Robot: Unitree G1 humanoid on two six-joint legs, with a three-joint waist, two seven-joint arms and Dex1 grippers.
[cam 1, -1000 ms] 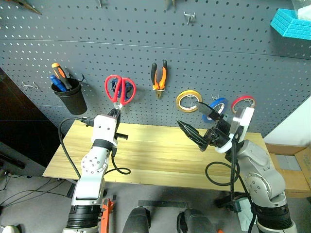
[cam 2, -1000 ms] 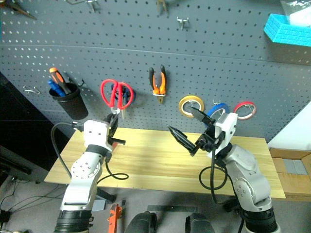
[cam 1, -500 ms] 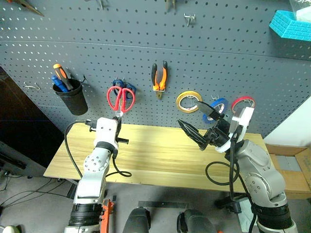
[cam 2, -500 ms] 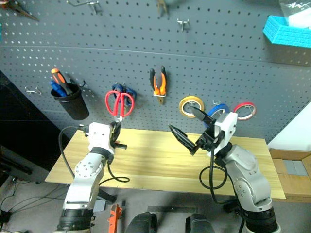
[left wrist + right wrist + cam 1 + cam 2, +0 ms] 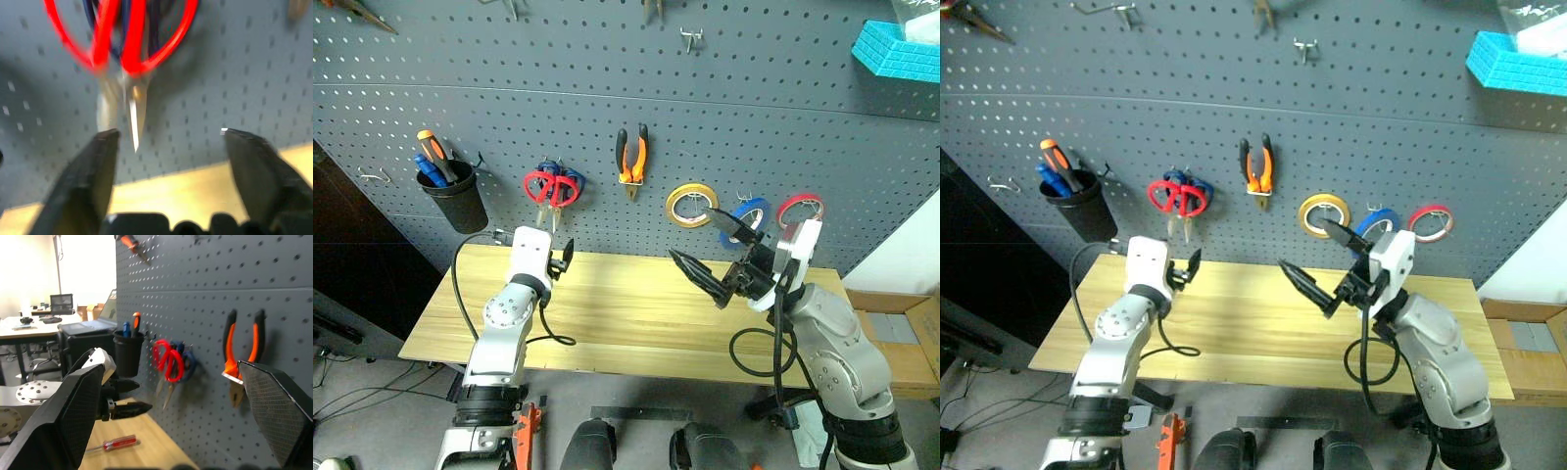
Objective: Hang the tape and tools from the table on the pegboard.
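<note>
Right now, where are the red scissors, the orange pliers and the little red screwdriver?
red scissors (image 5: 553,186): left eye view, on the red handle loops.
orange pliers (image 5: 632,157): left eye view, on the handles.
red screwdriver (image 5: 117,442): right wrist view, on its red handle.

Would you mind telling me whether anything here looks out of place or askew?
The red scissors hang crowded over blue-handled scissors on the pegboard; a red-handled screwdriver lies unhung on the table.
</note>
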